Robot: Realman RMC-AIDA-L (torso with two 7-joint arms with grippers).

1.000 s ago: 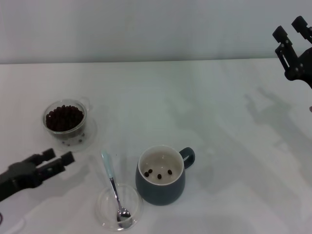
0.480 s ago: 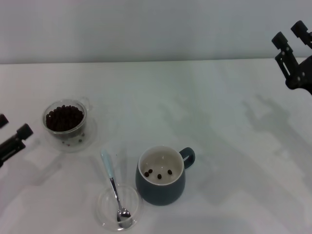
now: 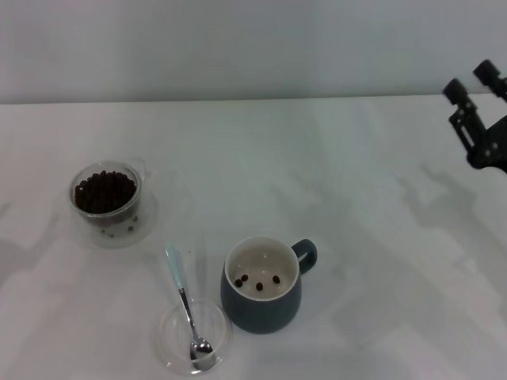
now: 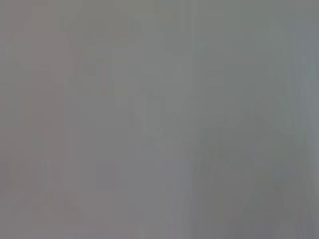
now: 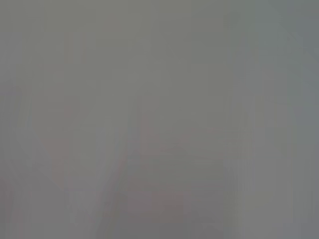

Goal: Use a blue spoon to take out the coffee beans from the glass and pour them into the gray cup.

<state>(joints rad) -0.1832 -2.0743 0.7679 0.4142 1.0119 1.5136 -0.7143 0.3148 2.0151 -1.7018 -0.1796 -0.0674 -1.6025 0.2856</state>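
The blue spoon (image 3: 181, 289) lies with its silver bowl in a flat clear round dish (image 3: 170, 344) near the table's front, pale blue handle pointing away. The glass (image 3: 105, 198) full of coffee beans (image 3: 104, 190) stands at the left. The gray cup (image 3: 263, 285) stands right of the dish, with four beans on its cream inside and its handle to the right. My right gripper (image 3: 471, 81) is open and empty, raised at the far right edge. My left gripper is out of view. Both wrist views show only a blank grey blur.
The white table (image 3: 341, 174) meets a pale wall at the back. A few loose beans lie at the foot of the glass.
My left gripper has drawn back to the left and left the head view. My right gripper has drifted slightly right and down. The spoon, glass and cup have not moved.
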